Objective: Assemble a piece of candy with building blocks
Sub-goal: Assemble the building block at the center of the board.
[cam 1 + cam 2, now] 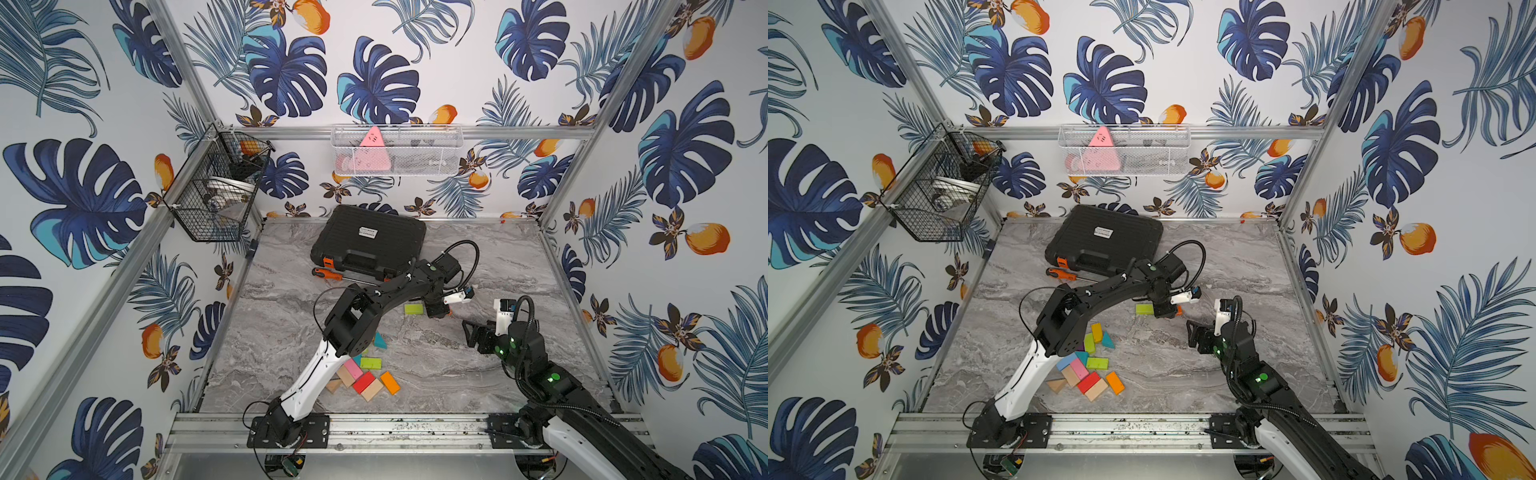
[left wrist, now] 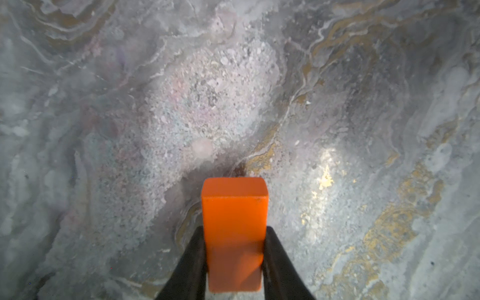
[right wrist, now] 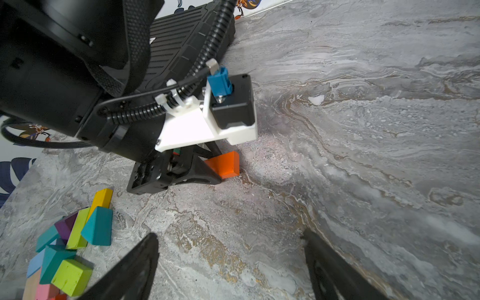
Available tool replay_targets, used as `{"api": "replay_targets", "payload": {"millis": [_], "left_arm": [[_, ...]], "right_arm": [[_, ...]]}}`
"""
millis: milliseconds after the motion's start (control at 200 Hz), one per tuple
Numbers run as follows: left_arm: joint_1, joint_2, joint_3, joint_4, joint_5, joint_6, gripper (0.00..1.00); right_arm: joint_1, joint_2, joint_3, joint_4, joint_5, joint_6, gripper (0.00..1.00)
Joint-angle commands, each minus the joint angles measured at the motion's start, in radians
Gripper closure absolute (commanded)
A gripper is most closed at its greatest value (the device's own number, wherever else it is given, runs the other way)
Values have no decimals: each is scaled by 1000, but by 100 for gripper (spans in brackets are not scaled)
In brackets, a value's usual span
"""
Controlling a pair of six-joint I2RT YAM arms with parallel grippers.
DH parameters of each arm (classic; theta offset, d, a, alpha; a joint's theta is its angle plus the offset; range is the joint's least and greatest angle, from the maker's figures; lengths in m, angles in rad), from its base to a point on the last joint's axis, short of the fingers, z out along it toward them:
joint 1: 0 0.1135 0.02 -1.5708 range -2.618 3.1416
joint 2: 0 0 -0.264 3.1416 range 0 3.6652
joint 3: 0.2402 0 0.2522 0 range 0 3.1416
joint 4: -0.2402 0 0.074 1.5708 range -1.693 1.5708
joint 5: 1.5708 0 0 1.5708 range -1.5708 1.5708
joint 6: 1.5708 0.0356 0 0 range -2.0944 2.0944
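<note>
Building blocks [image 1: 361,374] are mostly piled at the counter's [image 1: 436,365] front; only 1 green block [image 1: 413,308] is set out mid-counter. An orange block [image 2: 233,207] is clamped in the left end effector [image 2: 235,228] nearby, while the right end effector [image 3: 228,233] is spread open, empty. Barely started, looks like.

- Worktop [image 1: 519,257]: grey marbled slab with tan veins.
- Case [image 1: 370,243]: black, ribbed, lid down, at the far edge of the worktop. White label on top, orange latch on the near side.
- Screwdriver [image 1: 326,274]: orange-and-black handle, lying flat just in front of the case, by the latch.
- Wire basket [image 1: 195,208]: black, hung on the left frame. Contents unclear.
- Mesh basket [image 1: 432,162]: white, on the back rail, with a pink triangular item [image 1: 374,143] inside.
- Walls [image 1: 374,62]: leaf-and-fruit paper.
</note>
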Motion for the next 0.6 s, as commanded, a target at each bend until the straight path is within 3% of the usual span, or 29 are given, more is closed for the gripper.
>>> {"api": "replay_targets", "payload": {"millis": [0,195,595], "left_arm": [[1,0,-6,-45,-42,85,80],[1,6,-2,-63,-82,113,80],[3,-7,-26,-71,-135,114,78]], "right_arm": [[1,16,3,45,-27,0,11],[1,52,24,32,-43,-9,11],[0,-10,-7,38,-45,-4,10]]}}
